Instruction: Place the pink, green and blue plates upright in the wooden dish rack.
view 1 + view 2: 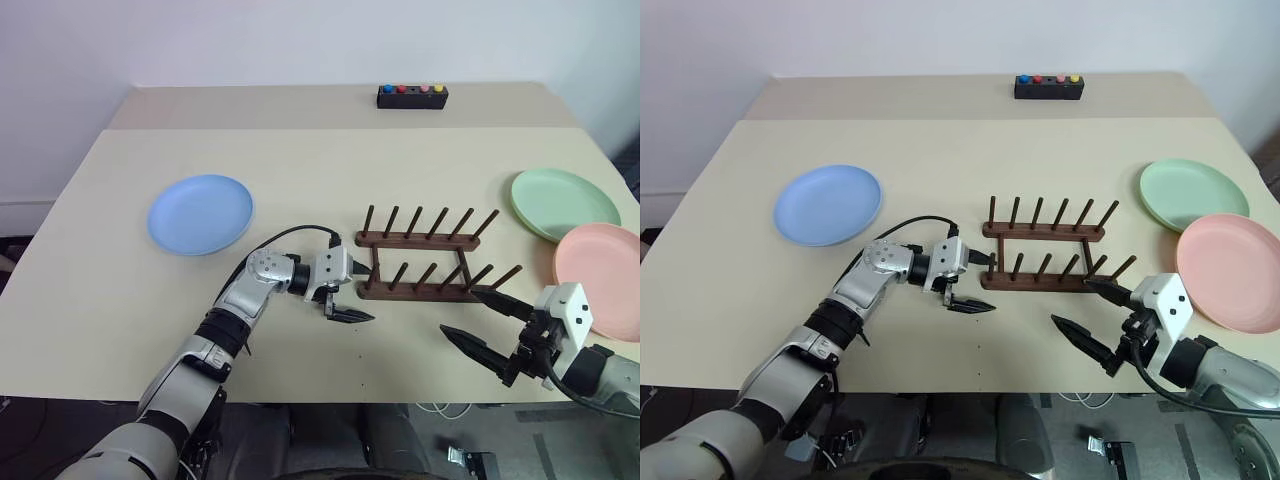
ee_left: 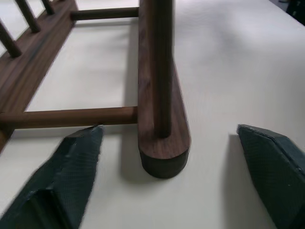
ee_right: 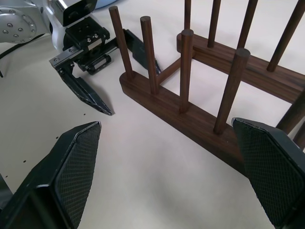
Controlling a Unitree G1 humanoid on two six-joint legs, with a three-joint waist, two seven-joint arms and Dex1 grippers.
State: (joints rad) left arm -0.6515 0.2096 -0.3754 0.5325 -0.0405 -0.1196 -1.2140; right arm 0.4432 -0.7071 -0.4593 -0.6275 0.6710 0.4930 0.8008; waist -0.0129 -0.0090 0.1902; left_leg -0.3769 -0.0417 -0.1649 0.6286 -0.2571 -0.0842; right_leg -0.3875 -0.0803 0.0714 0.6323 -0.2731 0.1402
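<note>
Wooden dish rack (image 1: 428,258) is sitting mid-desk, empty. Left claw (image 2: 167,167) is straddling its near rail end, fingers apart; right claw (image 1: 490,325) gaping. Plates lying flat: blue plate (image 1: 200,213) at ten o'clock, green plate (image 1: 563,203) and pink plate (image 1: 603,278) at three. Next, likely grasping the rack.

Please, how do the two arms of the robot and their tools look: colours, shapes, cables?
Both arms are silver-grey metal with black joint sections. The left tool has a white and black body with two black pointed fingers, and a black cable loops over its wrist. The right tool has a white box-like housing, black cables and the same two black tapered fingers, whose inner pads carry a fine mesh texture.
</note>
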